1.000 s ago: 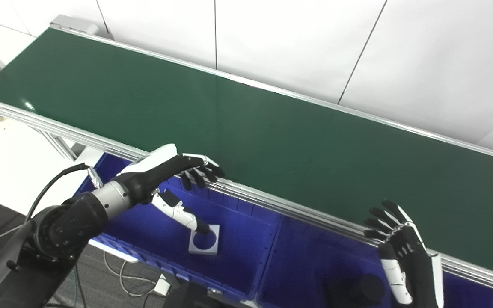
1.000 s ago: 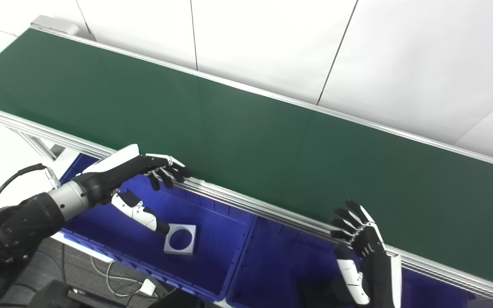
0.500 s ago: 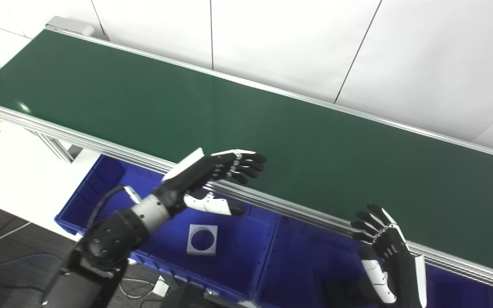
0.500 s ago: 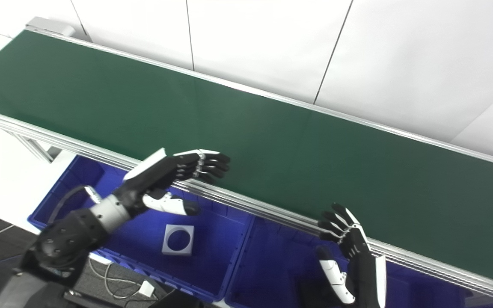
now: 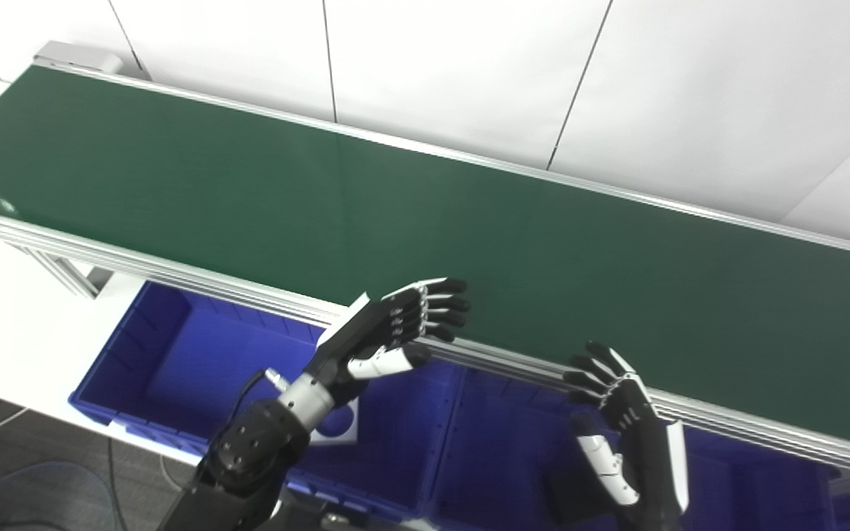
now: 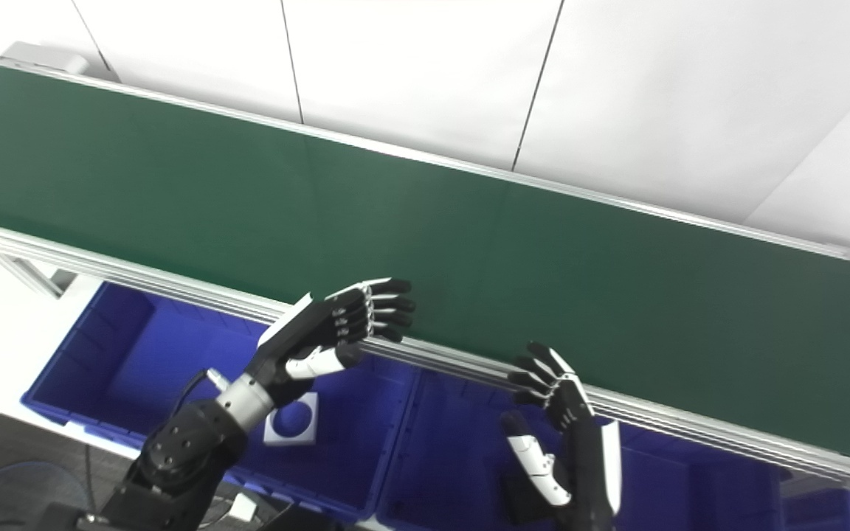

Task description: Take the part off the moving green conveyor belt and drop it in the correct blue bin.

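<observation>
1. Part-wise, the green conveyor belt [image 5: 366, 199] carries nothing in either view; the one piece in sight, a pale square part with a round hole [image 6: 294, 424], already lies on the floor of the left blue bin [image 6: 122, 346], half hidden by the left forearm.
2. Left hand [image 5: 395, 324] holds nothing: its fingers are stretched out side by side over the belt's near rail [image 5: 174, 269], with the thumb spread below them.
3. Right hand [image 6: 554, 394] is likewise empty, fingers fanned apart, raised just beside the near rail above the right blue bin [image 6: 454, 457].
4. Risk, as I judge it: with both hands poised at the rail, a new part arriving on the moving belt could slip past before either hand reaches it, since the belt does not wait.
5. Left fingers hang over the rail's edge; a low, hasty reach could catch them on the rail or drag them on the belt.
6. A dark object sits low in the right bin under the right hand, too blurred to identify, so which bin suits the next part cannot be told from here; a wrong drop is possible.
7. Part and forearm overlap, so a downward swing of the left arm could knock the placed piece.
</observation>
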Action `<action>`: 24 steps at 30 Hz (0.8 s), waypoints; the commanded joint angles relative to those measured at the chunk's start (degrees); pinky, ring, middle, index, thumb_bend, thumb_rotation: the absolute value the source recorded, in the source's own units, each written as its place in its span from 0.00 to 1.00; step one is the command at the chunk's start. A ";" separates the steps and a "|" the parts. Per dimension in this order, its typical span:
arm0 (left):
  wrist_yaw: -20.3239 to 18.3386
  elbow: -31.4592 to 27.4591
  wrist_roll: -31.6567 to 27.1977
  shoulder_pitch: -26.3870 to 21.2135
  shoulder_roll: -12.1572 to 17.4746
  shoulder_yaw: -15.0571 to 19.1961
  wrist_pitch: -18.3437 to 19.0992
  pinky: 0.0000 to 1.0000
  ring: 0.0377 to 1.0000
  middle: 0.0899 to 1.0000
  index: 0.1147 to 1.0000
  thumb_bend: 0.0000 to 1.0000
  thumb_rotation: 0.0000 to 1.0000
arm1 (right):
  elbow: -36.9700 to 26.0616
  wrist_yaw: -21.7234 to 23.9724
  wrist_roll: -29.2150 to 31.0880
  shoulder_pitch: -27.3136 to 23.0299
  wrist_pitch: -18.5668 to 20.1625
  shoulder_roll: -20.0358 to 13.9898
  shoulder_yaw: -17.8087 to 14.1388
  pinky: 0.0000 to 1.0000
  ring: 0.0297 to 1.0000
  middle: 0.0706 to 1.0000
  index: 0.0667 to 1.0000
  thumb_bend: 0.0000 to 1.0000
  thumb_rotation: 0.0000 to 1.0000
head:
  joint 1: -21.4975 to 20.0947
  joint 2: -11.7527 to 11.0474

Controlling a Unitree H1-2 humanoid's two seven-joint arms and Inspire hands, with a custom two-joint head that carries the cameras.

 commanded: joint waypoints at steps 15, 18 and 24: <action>-4.67 6.55 -8.47 -0.85 3.94 3.11 -7.75 0.71 0.75 0.78 0.80 0.88 0.62 | 0.57 -3.29 -5.79 0.02 -2.74 4.11 3.84 0.66 0.74 0.78 0.82 0.63 0.66 | -18.07 2.19; -4.98 7.33 -8.78 -0.95 4.49 3.62 -8.45 0.70 0.74 0.77 0.80 0.88 0.62 | 1.42 -4.33 -7.09 -0.12 -2.68 4.78 4.40 0.67 0.75 0.79 0.83 0.63 0.69 | -21.20 3.36; -6.20 8.38 -10.96 -1.21 5.67 4.67 -8.05 0.70 0.74 0.76 0.79 0.88 0.57 | 2.26 -5.46 -8.98 -0.88 -1.87 5.80 5.06 0.69 0.77 0.80 0.85 0.65 0.78 | -25.63 4.90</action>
